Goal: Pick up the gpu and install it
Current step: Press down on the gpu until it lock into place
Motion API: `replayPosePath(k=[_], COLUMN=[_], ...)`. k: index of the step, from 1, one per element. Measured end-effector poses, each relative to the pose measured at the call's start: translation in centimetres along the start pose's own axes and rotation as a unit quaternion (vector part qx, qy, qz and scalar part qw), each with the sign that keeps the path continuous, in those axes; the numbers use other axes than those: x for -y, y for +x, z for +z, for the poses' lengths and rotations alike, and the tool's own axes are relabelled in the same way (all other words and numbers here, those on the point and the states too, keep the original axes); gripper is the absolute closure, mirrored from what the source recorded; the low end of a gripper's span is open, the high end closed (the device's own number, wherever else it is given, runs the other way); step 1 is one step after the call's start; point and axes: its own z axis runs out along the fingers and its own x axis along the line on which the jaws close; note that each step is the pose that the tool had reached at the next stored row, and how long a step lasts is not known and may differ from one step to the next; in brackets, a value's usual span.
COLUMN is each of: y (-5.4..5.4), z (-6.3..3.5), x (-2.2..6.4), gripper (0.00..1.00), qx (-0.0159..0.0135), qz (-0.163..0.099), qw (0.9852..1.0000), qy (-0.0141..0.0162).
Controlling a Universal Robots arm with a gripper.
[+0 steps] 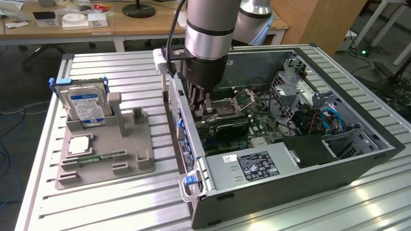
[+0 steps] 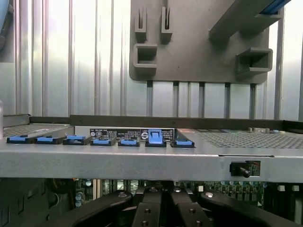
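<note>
This is a robotics lab. An opened computer case sits on a slatted aluminium desk beside a grey parts fixture. Wooden worktables stand behind.

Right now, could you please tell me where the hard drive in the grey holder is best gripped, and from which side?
Probably its upper part, pinched across the two flat faces from straight above: the hard drive stands upright in the grey holder, whose slot covers its lower end.
</note>
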Motion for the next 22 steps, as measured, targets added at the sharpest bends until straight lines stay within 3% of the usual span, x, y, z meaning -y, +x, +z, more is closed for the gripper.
replayPosePath(k=[7, 14, 22], y=[0.1, -0.2, -0.2], z=[0.95, 2.08, 3.05], x=[0.14, 1.72, 1.78], gripper=[0.89, 0.89, 0.89], qx=[0.0001, 0.0001, 0.0005], qz=[0.0, 0.0, -0.001], qw=[1.0, 1.0, 1.0], qy=[-0.0012, -0.003, -0.0033])
